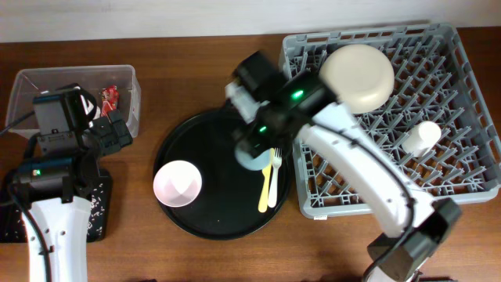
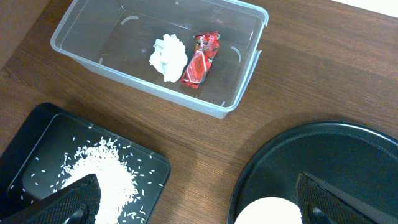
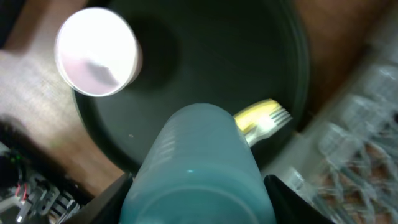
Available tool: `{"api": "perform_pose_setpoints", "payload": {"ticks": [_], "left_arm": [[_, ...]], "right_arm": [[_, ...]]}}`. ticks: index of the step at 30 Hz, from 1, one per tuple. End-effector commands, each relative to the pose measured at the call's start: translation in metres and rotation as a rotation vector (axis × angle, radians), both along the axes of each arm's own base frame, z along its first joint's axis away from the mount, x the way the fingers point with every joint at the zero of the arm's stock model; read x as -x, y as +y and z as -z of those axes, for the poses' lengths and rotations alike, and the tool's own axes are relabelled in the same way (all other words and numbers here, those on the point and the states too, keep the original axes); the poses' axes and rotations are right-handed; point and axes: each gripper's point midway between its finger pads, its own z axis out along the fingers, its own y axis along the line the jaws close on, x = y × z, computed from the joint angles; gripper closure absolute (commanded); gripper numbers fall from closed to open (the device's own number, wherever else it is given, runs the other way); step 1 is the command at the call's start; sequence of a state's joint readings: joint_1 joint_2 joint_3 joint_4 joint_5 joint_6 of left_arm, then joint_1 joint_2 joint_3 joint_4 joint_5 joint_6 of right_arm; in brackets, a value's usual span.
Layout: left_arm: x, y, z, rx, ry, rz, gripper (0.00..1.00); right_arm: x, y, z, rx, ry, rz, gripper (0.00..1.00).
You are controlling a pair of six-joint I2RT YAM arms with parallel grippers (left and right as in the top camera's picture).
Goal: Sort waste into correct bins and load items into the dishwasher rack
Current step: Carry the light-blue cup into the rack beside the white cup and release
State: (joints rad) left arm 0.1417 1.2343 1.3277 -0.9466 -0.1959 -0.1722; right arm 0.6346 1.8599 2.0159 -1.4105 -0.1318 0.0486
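Blue cup first: my right gripper is clamped on its sides, over the right part of the round black tray. Cutlery lies beside it at the tray's right edge, and the pink bowl sits on the tray's left. Risk: the cup slips, or clips the rack wall just right of the tray if carried low. Free pegs lie beyond the plate. Left gripper has its fingers apart and empty, left of the tray.
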Motion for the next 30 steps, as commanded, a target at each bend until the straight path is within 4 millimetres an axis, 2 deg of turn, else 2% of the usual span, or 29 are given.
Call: {"api": "perform_pose_setpoints", "payload": {"ticks": [1,3,5,6,7,8,10,12,15,17,25,30], "left_arm": [[0.0,0.003,-0.007,-0.013,-0.017,-0.008,0.01],[0.0,0.003,-0.007,-0.013,-0.017,-0.008,0.01],[0.0,0.003,-0.007,-0.013,-0.017,-0.008,0.01],[0.0,0.003,-0.007,-0.013,-0.017,-0.008,0.01],[0.0,0.003,-0.007,-0.013,-0.017,-0.008,0.01],[0.0,0.003,-0.007,-0.013,-0.017,-0.008,0.01],[0.0,0.003,-0.007,-0.013,-0.017,-0.008,0.01],[0.0,0.003,-0.007,-0.013,-0.017,-0.008,0.01],[0.0,0.003,-0.007,-0.013,-0.017,-0.008,0.01],[0.0,0.003,-0.007,-0.013,-0.017,-0.008,0.01],[0.0,0.003,-0.007,-0.013,-0.017,-0.008,0.01],[0.0,0.003,-0.007,-0.013,-0.017,-0.008,0.01]], "right_arm": [[-0.029,-0.059,-0.018,0.045,-0.038,0.199,0.46],[-0.043,-0.105,-0.015,0.073,-0.01,0.337,0.46],[-0.055,-0.139,-0.015,0.076,-0.002,0.429,0.46],[-0.064,-0.174,-0.015,0.077,0.003,0.523,0.46],[-0.068,-0.199,-0.014,0.079,0.009,0.588,0.46],[-0.069,-0.218,-0.014,0.082,0.016,0.636,0.46],[-0.065,-0.272,-0.012,0.092,0.044,0.777,0.46],[-0.062,-0.295,-0.011,0.094,0.053,0.833,0.46],[-0.056,-0.313,-0.002,0.122,0.079,0.875,0.46],[-0.05,-0.319,0.016,0.166,0.118,0.882,0.46],[-0.055,-0.32,0.078,0.178,0.157,0.878,0.46],[-0.062,-0.321,0.107,0.186,0.128,0.833,0.46]]}}
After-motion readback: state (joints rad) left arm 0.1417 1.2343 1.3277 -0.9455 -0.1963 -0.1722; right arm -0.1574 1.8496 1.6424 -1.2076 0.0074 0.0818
